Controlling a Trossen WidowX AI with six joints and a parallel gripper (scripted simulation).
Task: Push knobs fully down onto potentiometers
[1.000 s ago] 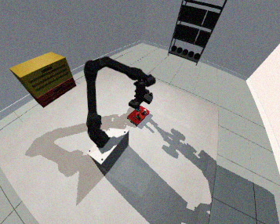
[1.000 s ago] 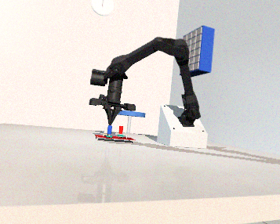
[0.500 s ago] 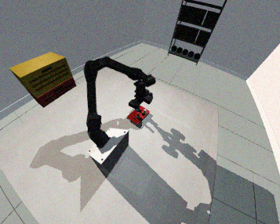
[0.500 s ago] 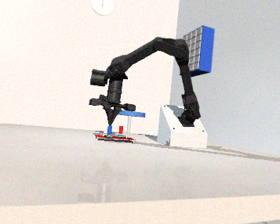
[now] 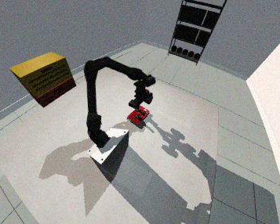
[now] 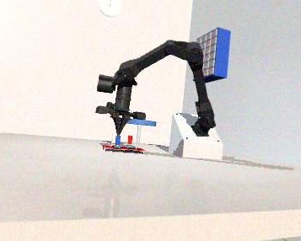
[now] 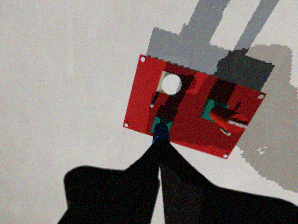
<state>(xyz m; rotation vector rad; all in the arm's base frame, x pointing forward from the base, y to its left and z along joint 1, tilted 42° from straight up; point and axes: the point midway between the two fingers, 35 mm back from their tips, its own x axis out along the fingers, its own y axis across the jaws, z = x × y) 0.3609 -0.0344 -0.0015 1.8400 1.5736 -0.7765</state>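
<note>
Black and two-fingered, the end effector (image 7: 161, 145) pointed straight down with its fingers pressed together and nothing between them, the joined tips resting on top of the blue knob (image 7: 160, 132). Ordering the rest from largest to smallest: the pale, glossy tabletop (image 5: 179, 117) spread wide under everything. On it stood the black, jointed robot arm (image 5: 93, 94), rising from a white wedge-shaped base (image 5: 108, 146) and arching over to the work area. Beneath the wrist lay the red rectangular circuit board (image 7: 145, 95), raised slightly off the tabletop, with a round white part near one side and small white dots at its corners. The blue knob stood near the board's edge closest to the wrist camera, on a teal potentiometer (image 7: 162, 123). The red knob (image 7: 222, 117) stood apart from it toward the board's other end, on its own teal potentiometer, with nothing touching it.
</note>
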